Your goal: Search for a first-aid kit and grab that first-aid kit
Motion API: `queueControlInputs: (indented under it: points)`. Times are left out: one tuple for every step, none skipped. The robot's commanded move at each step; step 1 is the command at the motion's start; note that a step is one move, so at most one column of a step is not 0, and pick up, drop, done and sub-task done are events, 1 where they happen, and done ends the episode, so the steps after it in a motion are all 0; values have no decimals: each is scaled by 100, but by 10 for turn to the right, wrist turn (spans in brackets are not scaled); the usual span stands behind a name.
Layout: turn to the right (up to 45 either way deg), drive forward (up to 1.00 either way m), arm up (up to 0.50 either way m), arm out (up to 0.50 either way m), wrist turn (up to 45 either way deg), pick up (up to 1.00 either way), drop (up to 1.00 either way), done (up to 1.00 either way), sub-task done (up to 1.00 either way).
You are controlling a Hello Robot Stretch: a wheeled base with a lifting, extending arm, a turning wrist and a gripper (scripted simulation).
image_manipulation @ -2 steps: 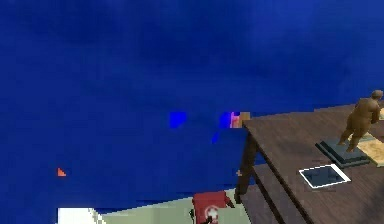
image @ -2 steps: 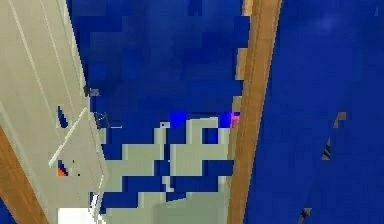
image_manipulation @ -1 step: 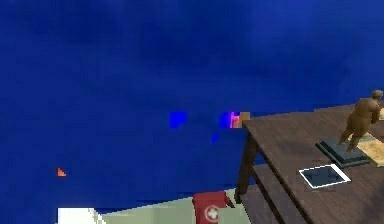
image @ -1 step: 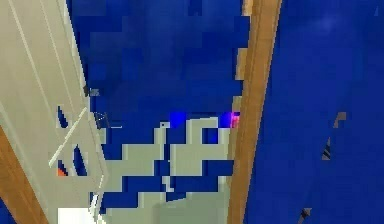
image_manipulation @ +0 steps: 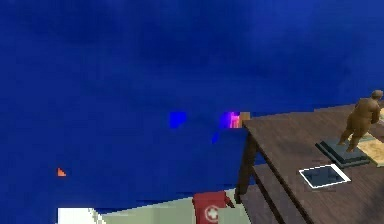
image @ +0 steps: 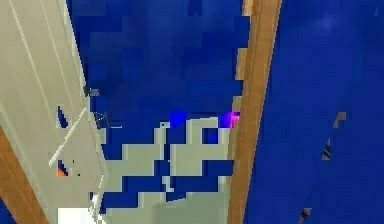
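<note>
A small red box with a white round mark [image_manipulation: 212,209] lies low at the arm side view's bottom edge, just left of a dark wooden table's leg. Its lower part is cut off by the edge of the view, so its full shape cannot be made out.
The dark wooden table [image_manipulation: 300,140] at the arm side view's right carries a bronze statue [image_manipulation: 362,120] and a flat white-framed item [image_manipulation: 325,176]. Deep blue walls [image_manipulation: 120,80] stand behind. In the forward view, a white door [image: 40,90] stands left, a wooden post [image: 258,100] right, and pale floor [image: 190,165] between.
</note>
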Motion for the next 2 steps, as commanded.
queueControlInputs:
  points:
    - [0,0,10,0,0,0,0,0,0]
    - [0,0,0,0,0,0,0,100,0]
